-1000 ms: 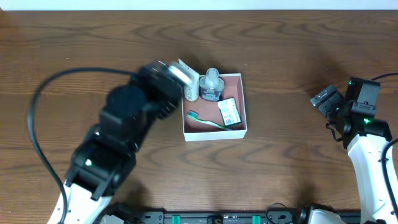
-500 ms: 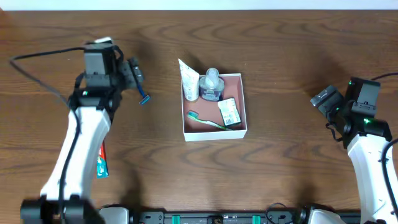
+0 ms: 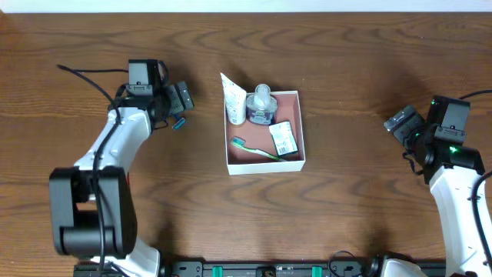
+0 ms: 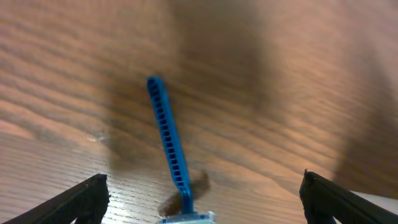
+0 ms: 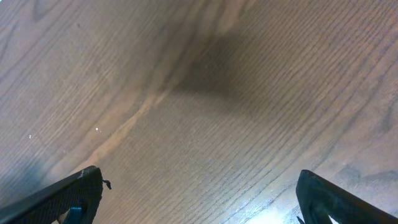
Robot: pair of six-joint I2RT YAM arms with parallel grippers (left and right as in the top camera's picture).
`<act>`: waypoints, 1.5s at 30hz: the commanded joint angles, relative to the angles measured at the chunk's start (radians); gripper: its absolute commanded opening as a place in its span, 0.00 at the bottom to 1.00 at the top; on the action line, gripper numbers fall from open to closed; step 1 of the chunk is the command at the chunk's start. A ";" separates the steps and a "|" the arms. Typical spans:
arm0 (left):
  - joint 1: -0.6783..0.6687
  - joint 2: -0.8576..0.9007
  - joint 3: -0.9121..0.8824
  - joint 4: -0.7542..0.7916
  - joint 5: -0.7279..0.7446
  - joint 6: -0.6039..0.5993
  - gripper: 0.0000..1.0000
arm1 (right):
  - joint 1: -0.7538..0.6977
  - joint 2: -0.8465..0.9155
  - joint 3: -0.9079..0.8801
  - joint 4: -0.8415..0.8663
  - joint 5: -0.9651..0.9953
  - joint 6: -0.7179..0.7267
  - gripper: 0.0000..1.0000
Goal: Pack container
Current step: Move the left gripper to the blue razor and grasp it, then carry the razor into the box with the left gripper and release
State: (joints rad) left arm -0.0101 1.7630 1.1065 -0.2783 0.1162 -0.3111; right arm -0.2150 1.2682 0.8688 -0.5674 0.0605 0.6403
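Note:
The container (image 3: 261,166) is a square white-walled box with a pinkish floor at the table's middle. It holds a white tube (image 3: 234,98), a clear-capped bottle (image 3: 261,105), a green toothbrush (image 3: 254,148) and a small packet (image 3: 284,138). A blue razor (image 3: 178,122) lies on the table left of the container. My left gripper (image 3: 181,108) is open right above it. In the left wrist view the razor (image 4: 166,137) lies between the spread fingers (image 4: 202,199). My right gripper (image 3: 400,121) is open and empty at the far right, over bare wood (image 5: 199,193).
The wooden table (image 3: 346,61) runs to the left and right edges of the view. The left arm's body (image 3: 92,200) covers the table's left front part. A black rail (image 3: 261,269) lies along the front edge.
My left arm has swung away from the container to the left, then its gripper came down over the blue razor. The right arm has not moved.

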 commanded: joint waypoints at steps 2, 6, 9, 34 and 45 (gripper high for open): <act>0.007 0.049 0.000 0.019 -0.031 -0.039 0.98 | -0.007 -0.003 0.012 -0.001 0.011 0.010 0.99; 0.007 0.071 0.000 0.022 -0.048 -0.048 0.98 | -0.007 -0.003 0.012 -0.002 0.011 0.010 0.99; 0.007 0.092 0.000 0.019 -0.067 -0.058 0.98 | -0.007 -0.003 0.012 -0.002 0.011 0.010 0.99; 0.007 0.177 0.000 -0.076 -0.063 -0.061 0.06 | -0.007 -0.003 0.012 -0.002 0.011 0.010 0.99; 0.007 -0.026 0.001 -0.083 0.034 -0.030 0.06 | -0.007 -0.003 0.012 -0.002 0.011 0.010 0.99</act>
State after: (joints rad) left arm -0.0067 1.8572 1.1065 -0.3614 0.0967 -0.3630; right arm -0.2150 1.2682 0.8688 -0.5674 0.0605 0.6403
